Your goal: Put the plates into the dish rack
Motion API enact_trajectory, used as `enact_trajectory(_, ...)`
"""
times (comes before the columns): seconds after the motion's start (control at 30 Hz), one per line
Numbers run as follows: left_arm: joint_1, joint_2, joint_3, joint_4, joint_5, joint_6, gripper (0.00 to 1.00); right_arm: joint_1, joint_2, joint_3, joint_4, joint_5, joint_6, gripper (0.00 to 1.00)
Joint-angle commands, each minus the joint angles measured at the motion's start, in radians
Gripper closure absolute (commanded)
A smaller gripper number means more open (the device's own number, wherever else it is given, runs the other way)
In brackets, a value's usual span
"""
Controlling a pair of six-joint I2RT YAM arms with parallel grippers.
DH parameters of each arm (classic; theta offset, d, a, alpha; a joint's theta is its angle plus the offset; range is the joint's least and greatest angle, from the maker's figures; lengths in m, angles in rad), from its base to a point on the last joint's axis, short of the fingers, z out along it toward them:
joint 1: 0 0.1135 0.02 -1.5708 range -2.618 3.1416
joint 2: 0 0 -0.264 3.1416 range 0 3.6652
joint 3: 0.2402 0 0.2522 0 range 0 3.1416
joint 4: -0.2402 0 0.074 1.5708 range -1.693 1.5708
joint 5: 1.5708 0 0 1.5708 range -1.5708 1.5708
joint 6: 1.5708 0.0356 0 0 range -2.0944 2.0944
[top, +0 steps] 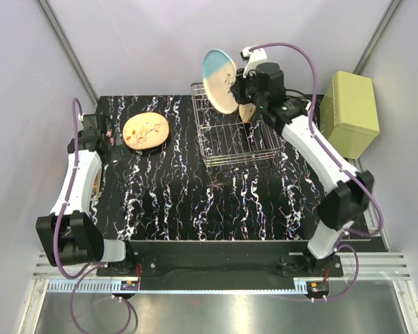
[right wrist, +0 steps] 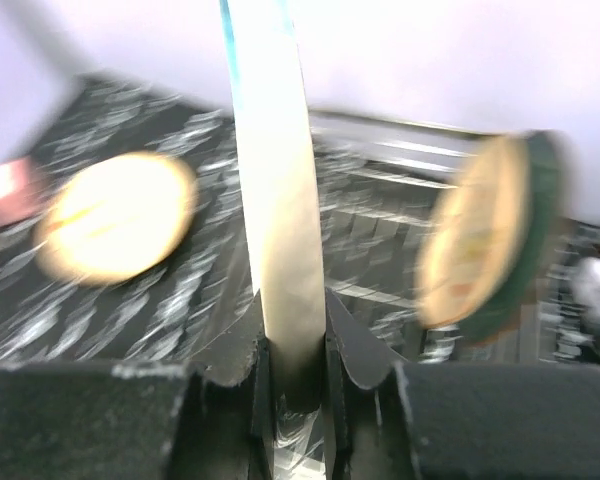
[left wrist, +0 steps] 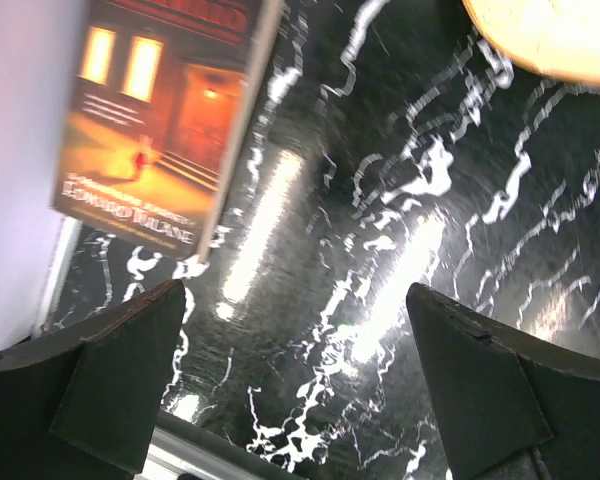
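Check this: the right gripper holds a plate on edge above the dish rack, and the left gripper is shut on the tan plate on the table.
Wrong about the left gripper: the left wrist view shows it open, holding nothing, with the tan plate lying apart on the table. The right gripper does hold a plate on edge above the dish rack.

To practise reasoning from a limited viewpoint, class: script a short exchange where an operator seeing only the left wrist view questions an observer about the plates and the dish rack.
Operator: Is the right end effector holding anything?
Observer: Yes, the right end effector is clamped on the rim of a cream plate, held above the dish rack.
Operator: Any plates racked already?
Observer: Two stand on edge in it: a tan plate and, behind it, a dark teal plate.
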Motion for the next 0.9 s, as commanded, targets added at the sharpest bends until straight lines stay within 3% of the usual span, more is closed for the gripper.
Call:
enact_trajectory(0.0, 0.003, -0.108, -0.012, 0.081, -0.088, -0.048, 0.01, -0.005, 0.096, 0.125, 0.252, 0.384, -0.034, 1.00)
enact_trajectory(0.2, 0.006, -0.154, -0.059, 0.093, -0.125, -0.033, 0.01, -0.005, 0.199, 0.226, 0.279, 0.491, -0.034, 1.00)
enact_trajectory(0.37, 0.012, -0.149, -0.072, 0.092, -0.072, -0.056, 0.02, -0.005, 0.254, 0.266, 0.317, 0.537, -0.087, 1.00)
enact_trajectory(0.6, 0.014, -0.117, -0.043, 0.087, -0.048, -0.054, 0.04, -0.005, 0.297, 0.255, 0.318, 0.539, -0.109, 1.00)
enact_trajectory(0.87, 0.012, -0.083, 0.002, 0.086, -0.142, 0.000, 0.01, -0.013, 0.369, 0.278, 0.309, 0.541, -0.100, 1.00)
